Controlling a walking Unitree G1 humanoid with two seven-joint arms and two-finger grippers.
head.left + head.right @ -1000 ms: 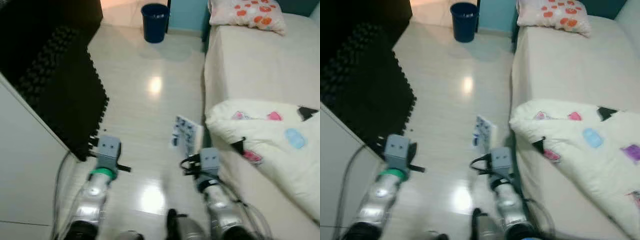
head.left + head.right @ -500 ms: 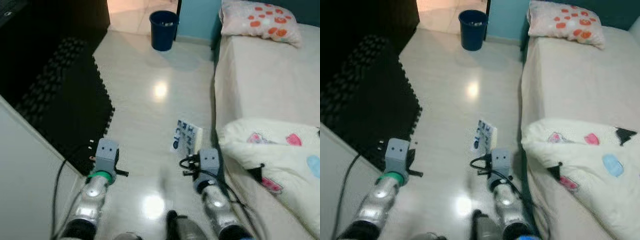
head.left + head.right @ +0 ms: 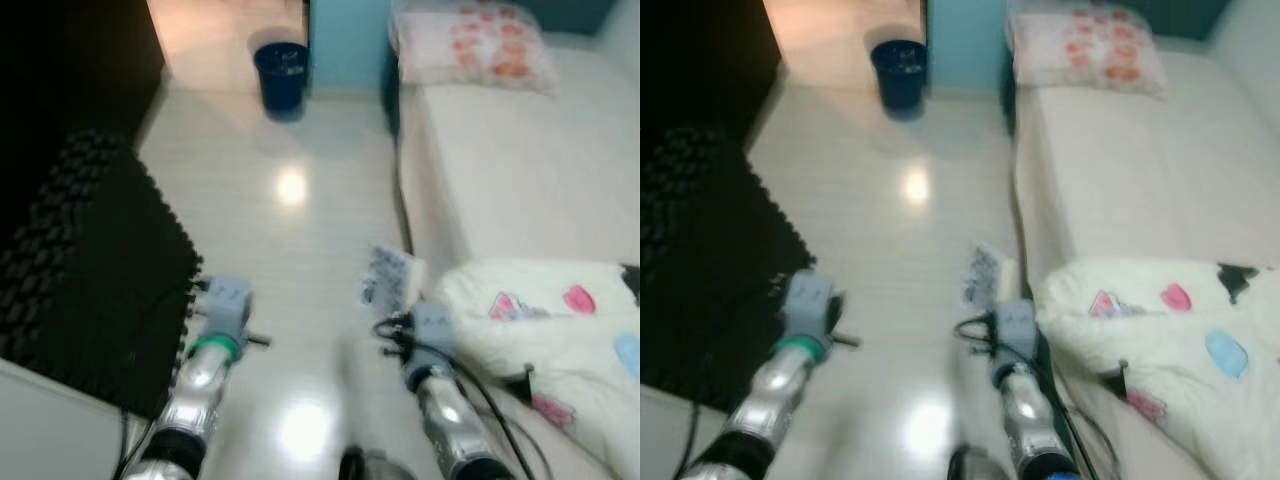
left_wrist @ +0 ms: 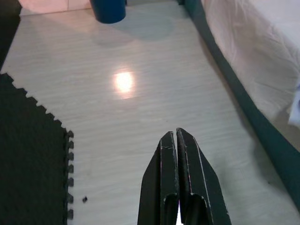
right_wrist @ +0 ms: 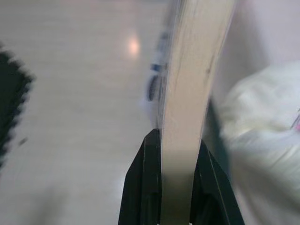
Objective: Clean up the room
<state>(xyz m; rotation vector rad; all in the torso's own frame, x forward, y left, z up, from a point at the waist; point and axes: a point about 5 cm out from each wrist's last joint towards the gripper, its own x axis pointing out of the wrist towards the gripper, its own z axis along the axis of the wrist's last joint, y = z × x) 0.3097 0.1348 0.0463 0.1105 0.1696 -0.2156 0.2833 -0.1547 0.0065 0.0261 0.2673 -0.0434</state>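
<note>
The bed (image 3: pixel 520 170) takes the whole right side of the frame, with a pillow (image 3: pixel 470 45) at its upper end and a white blanket (image 3: pixel 560 330) with coloured patches heaped at the lower right. The pale floor (image 3: pixel 290 260) runs up the middle, and a black foam mat (image 3: pixel 80 270) covers the left side. A dark blue bin (image 3: pixel 281 74) stands at the upper centre of the frame, on the floor near the corner of the bed.

The right gripper (image 5: pixel 176 178) is closed on a book (image 5: pixel 194 84). In the right wrist view the two black fingers press its two faces, and its long axis runs straight away from the gripper, edge toward the camera. In the head view the book (image 3: pixel 390 278) stands up just above the right wrist, at the lower middle of the frame, close beside the bed edge and the blanket.

The left gripper (image 4: pixel 179 178) holds nothing; its two fingers are pressed together, pointing up the floor.

The relation that matters, I think, is between the book and the places around it: the bed is directly to the right of it and very near, while the bin is well apart, straight ahead toward the top of the frame. The right arm already has the book, so it is the arm to place it. Where the book should go I cannot tell from here.
</note>
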